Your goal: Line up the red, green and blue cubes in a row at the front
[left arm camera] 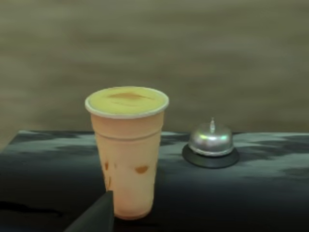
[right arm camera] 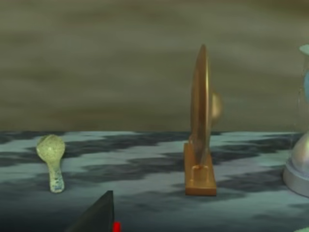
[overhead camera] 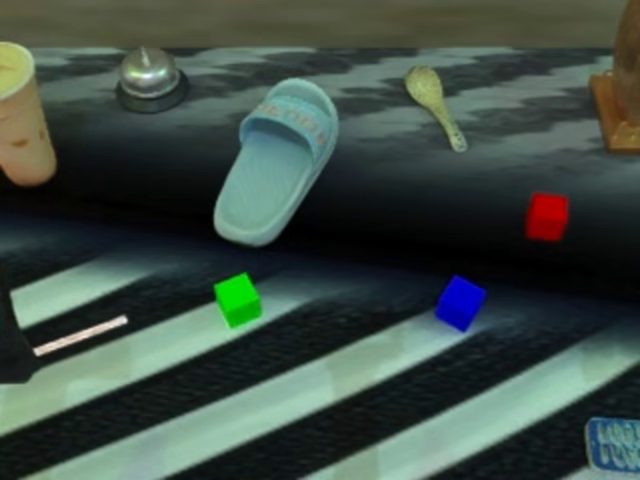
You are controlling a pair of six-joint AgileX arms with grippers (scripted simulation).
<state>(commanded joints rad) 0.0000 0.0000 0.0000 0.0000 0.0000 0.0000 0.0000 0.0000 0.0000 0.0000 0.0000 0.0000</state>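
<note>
The green cube point(overhead camera: 237, 299) rests on the striped mat left of centre, just in front of the slipper's heel. Right of centre sits the blue cube point(overhead camera: 460, 302). Farther back and to the right, the red cube point(overhead camera: 547, 216) stands on the dark band, and a sliver of it point(right arm camera: 116, 226) shows in the right wrist view. My left arm point(overhead camera: 10, 340) is parked at the left edge. Only a dark wedge of my left gripper point(left arm camera: 99, 217) shows, facing the cup. Likewise a dark wedge of my right gripper point(right arm camera: 99, 215) shows, low over the table's right part.
A pale-blue slipper point(overhead camera: 275, 165) lies behind the green cube. Along the back stand a cup point(overhead camera: 20, 115), a bell point(overhead camera: 150, 78), a spoon point(overhead camera: 437, 105) and a wooden stand point(overhead camera: 620, 100). A thin pale rod point(overhead camera: 80, 335) lies front left, and a blue patterned object point(overhead camera: 612, 443) front right.
</note>
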